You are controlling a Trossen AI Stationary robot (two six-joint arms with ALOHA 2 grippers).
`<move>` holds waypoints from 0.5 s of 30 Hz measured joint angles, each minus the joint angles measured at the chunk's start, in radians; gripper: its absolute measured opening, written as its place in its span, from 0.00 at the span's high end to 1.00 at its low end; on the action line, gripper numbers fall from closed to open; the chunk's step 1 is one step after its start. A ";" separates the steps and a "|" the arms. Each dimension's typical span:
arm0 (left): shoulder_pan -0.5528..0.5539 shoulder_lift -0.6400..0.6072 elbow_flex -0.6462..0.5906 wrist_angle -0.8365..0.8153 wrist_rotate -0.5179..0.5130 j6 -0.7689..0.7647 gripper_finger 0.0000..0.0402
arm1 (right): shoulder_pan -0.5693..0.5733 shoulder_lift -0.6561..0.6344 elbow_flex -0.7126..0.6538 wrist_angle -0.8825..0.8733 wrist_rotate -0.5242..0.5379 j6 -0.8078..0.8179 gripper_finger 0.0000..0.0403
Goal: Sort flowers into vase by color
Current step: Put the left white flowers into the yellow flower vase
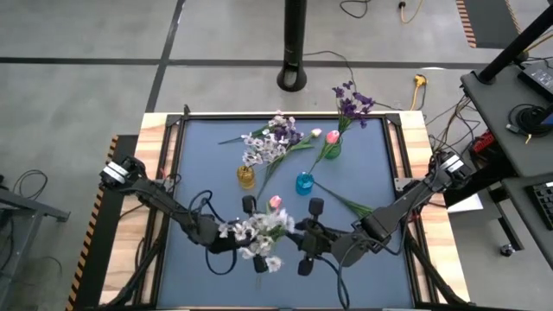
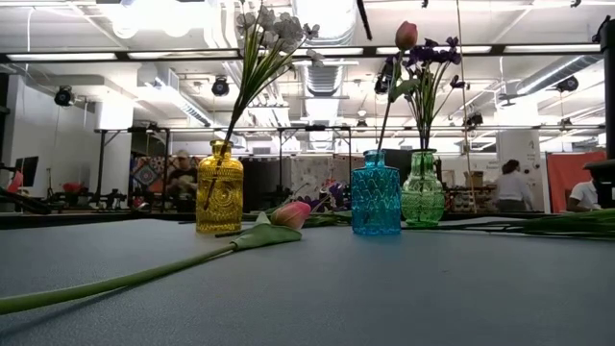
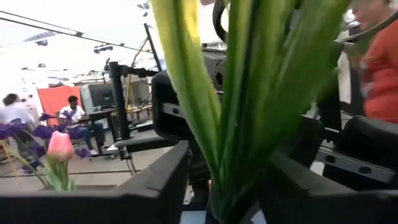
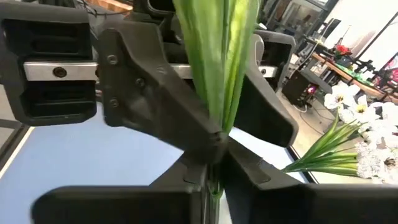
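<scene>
This is a large open workshop or robotics lab, not a home. In the low view, the upper part of the frame shows an industrial ceiling (image 2: 317, 58) with bare ducts, beams and hanging lamps. Behind the surface (image 2: 384, 288), people (image 2: 181, 178) sit at work desks at the left and right of the frame. In the high view, the floor (image 1: 86, 52) is grey concrete with cables (image 1: 449, 130) lying at the right side, and a black pole (image 1: 294, 43) stands at the top centre.
</scene>
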 joint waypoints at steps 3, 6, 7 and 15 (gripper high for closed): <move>0.000 -0.001 0.000 -0.001 -0.003 0.002 0.78 | 0.001 0.000 0.000 -0.002 -0.001 0.005 0.83; -0.001 -0.001 0.000 -0.005 -0.004 0.002 0.88 | 0.001 0.000 0.000 -0.003 -0.002 0.006 0.75; -0.002 -0.002 0.000 -0.009 -0.005 0.002 0.90 | 0.002 0.000 0.000 -0.003 -0.002 0.007 0.72; -0.057 -0.056 0.000 -0.075 -0.267 0.066 0.97 | 0.005 -0.016 0.000 -0.021 -0.013 0.048 0.58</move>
